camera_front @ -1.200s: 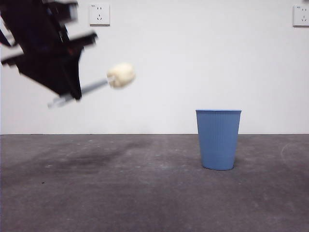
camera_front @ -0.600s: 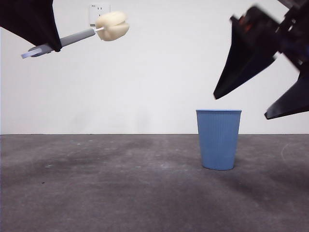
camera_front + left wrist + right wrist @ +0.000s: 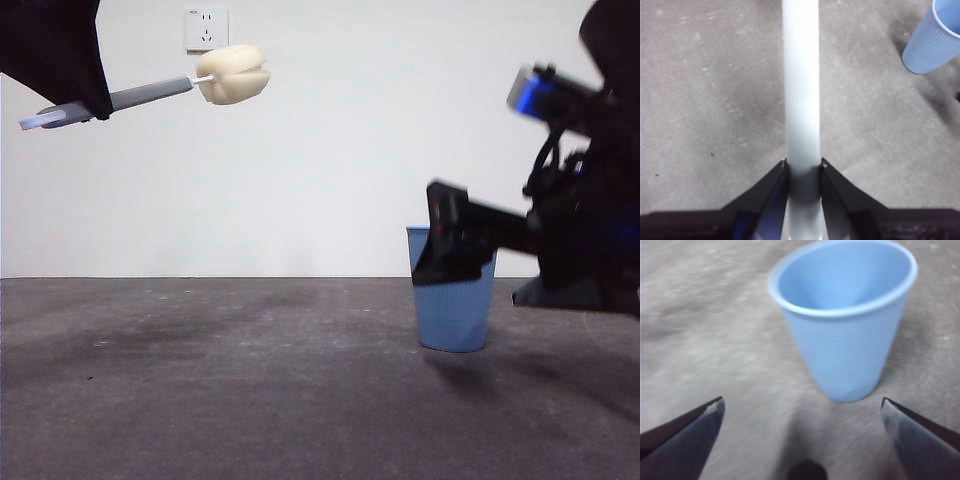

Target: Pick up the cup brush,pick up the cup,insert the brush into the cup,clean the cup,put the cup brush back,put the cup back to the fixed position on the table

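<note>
We see the left gripper (image 3: pixel 803 167) with its jaws pinched tight on the grey handle of the cup brush (image 3: pixel 150 92), holding it high above the table (image 3: pixel 250 380), sponge head pointing toward the cup's side. The cup (image 3: pixel 455 310) stands upright on the table. The right gripper (image 3: pixel 802 407) has its jaws spread wide, wider than the cup, just in front of it and touching nothing.

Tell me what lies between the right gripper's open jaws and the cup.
Nothing but bare table: in the right wrist view, the right gripper faces the cup with only grey surface between them.
</note>
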You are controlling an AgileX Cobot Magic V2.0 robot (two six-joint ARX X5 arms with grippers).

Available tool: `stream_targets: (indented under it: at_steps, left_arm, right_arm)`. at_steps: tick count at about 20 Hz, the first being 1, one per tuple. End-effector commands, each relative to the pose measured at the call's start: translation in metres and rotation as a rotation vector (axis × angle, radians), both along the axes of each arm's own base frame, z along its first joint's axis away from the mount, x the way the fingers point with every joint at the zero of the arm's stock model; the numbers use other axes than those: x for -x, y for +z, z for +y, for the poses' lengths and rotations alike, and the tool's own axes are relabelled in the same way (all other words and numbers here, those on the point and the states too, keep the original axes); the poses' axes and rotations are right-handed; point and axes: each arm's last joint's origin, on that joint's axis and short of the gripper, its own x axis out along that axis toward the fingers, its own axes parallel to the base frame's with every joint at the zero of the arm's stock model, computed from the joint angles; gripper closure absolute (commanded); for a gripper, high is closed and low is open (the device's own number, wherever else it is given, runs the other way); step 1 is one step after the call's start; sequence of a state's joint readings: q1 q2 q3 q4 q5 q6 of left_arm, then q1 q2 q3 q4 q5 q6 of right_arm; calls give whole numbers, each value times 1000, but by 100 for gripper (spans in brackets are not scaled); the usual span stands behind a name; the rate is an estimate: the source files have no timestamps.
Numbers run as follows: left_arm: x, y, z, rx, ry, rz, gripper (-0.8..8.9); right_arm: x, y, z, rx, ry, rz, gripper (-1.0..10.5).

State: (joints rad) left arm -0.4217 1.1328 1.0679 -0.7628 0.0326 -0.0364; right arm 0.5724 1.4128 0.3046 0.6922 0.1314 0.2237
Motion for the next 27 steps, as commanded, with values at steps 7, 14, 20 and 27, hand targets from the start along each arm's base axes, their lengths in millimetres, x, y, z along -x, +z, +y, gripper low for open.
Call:
stream_targets:
  at_steps: [7,14,20,27]
  left_arm:
    - [1,1,-1,-3,-13,-8,820]
    - [1,1,-1,0,-14,-12,820]
    - [0,2,-1,3,-14,-19,820]
    - [0,2,-1,3,-14,-19,820]
  right_arm:
    - [-29,-32,-7,-12,5,-72,352]
    - [-57,-33,-4,10,33,-117,352]
    - [-72,-37,-1,9,40,-118,514]
    - [-74,-37,0,3,36,-135,709]
